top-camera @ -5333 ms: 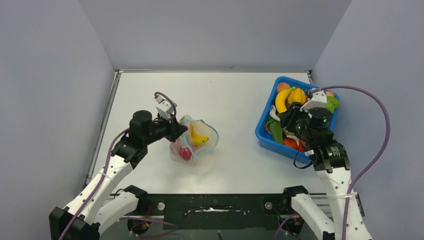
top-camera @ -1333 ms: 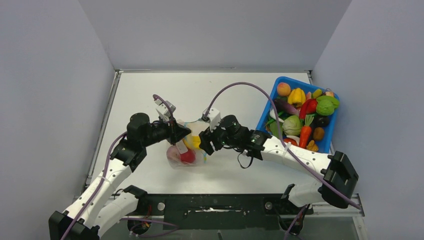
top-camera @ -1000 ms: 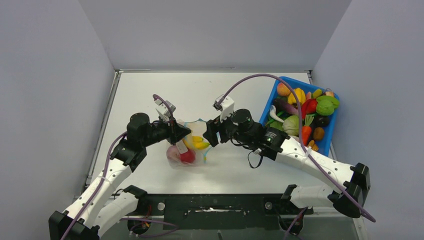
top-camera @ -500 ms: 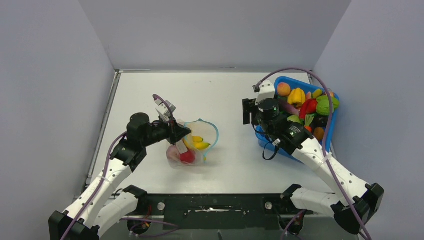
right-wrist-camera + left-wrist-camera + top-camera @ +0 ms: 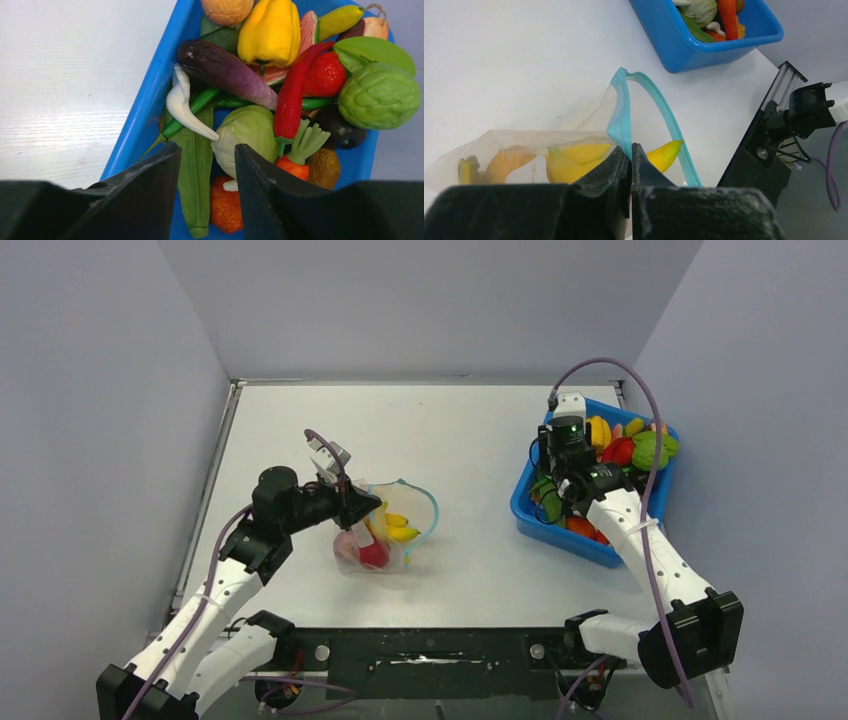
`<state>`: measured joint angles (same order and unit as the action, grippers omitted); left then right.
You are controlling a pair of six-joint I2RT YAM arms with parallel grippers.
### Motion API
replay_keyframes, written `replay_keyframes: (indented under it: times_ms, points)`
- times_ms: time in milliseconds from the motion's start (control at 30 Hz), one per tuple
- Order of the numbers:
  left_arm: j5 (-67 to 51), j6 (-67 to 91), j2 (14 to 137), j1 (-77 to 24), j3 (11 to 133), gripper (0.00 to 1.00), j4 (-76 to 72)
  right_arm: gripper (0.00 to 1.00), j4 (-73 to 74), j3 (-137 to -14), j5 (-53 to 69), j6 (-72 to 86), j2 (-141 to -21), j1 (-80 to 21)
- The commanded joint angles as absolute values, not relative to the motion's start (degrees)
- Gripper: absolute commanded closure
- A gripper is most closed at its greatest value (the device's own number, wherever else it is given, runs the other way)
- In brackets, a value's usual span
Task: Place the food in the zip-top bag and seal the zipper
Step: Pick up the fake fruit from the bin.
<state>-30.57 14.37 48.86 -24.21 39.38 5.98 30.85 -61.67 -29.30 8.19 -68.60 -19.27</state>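
Note:
The clear zip-top bag (image 5: 385, 540) lies left of centre with its mouth held open. My left gripper (image 5: 362, 508) is shut on the bag's light blue zipper (image 5: 659, 105), pinching the near lip (image 5: 623, 135). Inside the bag lie yellow bananas (image 5: 664, 154) and a red fruit (image 5: 374, 553). My right gripper (image 5: 206, 146) hangs open over the blue bin (image 5: 145, 115) at the right, nothing between its fingers. Below its gap lie a green leaf (image 5: 197, 170) and a pale cabbage (image 5: 250, 132). More food fills the bin: a yellow pepper (image 5: 270, 32) and a purple aubergine (image 5: 225, 70).
The blue bin (image 5: 560, 530) stands near the right wall. Grey walls close in the white table (image 5: 470, 430) on three sides. The black frame with the arm bases (image 5: 430, 650) runs along the near edge.
My right arm has swung from the bag's mouth back to the blue bin, and its jaws have narrowed. The left gripper has kept its hold on the zipper.

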Motion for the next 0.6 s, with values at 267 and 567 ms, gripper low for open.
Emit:
replay_keyframes:
  times_ms: [267, 567]
  points:
    - [-32.0, 13.7, 47.8, -24.1, 40.4, 1.0, 1.6, 0.61, 24.8, -60.8, -15.8, 4.2, -74.3, -11.7]
    - [-31.9, 13.7, 47.8, -24.1, 40.3, 1.0, 1.7, 0.58, 21.6, -59.5, -14.2, 1.4, -80.6, -10.6]
